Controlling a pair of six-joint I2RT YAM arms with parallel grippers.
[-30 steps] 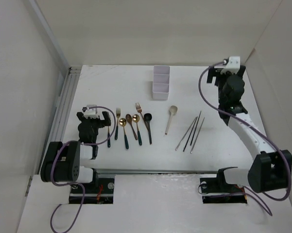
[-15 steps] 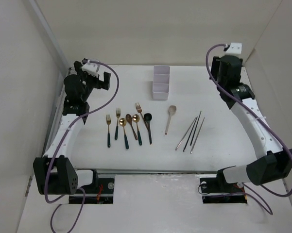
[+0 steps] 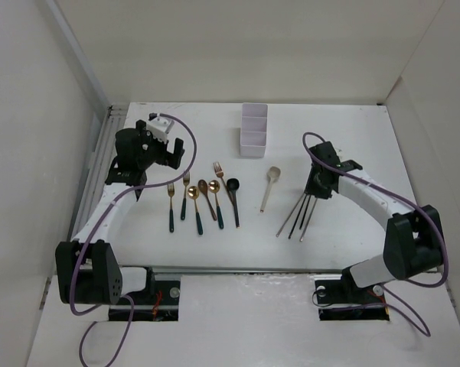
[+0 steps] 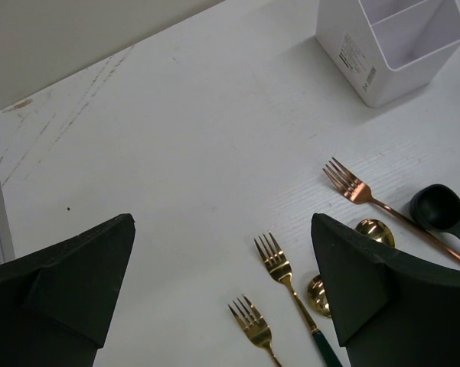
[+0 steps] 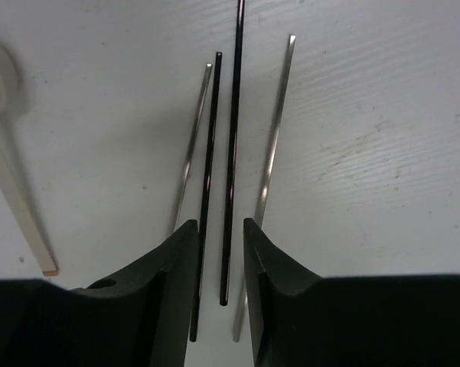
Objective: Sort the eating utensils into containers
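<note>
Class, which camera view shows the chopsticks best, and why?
The right wrist view: all four chopsticks fill the frame, two black between two silver. The top external view shows them small and thin; the left wrist view misses them.

small printed label [image 4: 357, 63] on white organizer [image 4: 338, 32], illegible

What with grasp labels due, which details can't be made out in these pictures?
Right wrist: the silver chopsticks' lower ends hide behind the right gripper's fingers.
Top view: that gripper covers the chopsticks' far ends.
Left wrist: the container is cut by the top edge, a gold fork's handle by the bottom edge.
</note>
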